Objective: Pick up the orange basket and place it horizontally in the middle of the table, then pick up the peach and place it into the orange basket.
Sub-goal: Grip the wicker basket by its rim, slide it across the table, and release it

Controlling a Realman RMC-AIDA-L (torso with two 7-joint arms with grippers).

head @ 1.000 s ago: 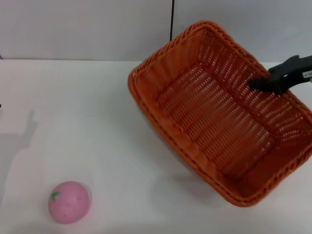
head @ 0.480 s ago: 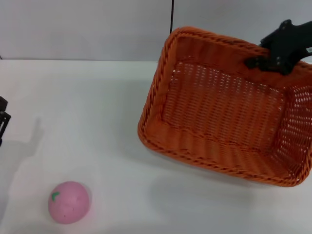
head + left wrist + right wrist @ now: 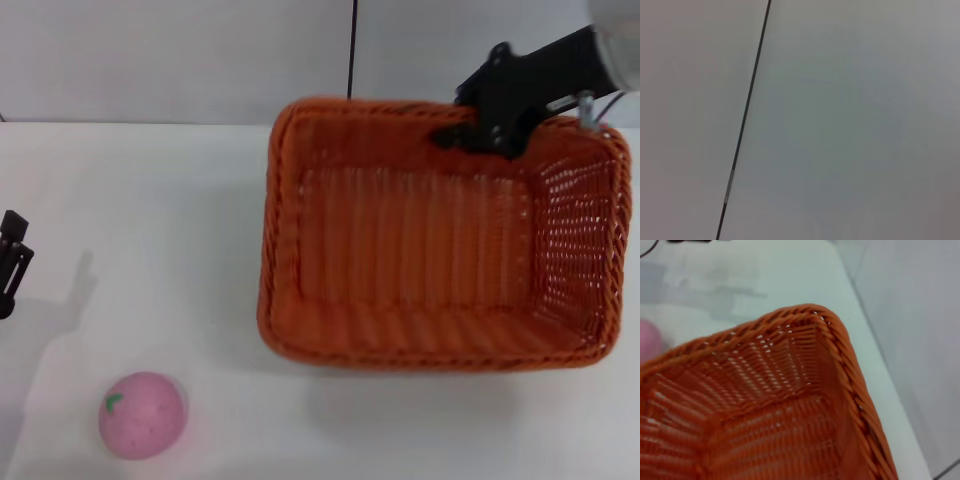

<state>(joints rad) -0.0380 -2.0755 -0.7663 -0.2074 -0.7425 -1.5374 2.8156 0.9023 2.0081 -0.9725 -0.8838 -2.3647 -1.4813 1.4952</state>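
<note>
The orange basket (image 3: 440,240), judged light and stiff, sits squared right of counter (image 3: 150,200) centre, the right tool (image 3: 478,128) clamped on its far braided rim, the sound hold; the peach (image 3: 142,414) lies well left-front of it, beyond which the left tool (image 3: 12,262) idles, its state untellable.

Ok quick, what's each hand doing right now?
Left hand: at the table's left edge, state cannot be told.
Right hand: closed on the orange basket's far rim.

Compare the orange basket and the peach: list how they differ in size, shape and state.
The orange basket is large, rectangular, woven and open; the peach is small, round and smooth pink. The right gripper grips the basket's far rim; the peach lies untouched near the front left. Both are over the white table.
</note>
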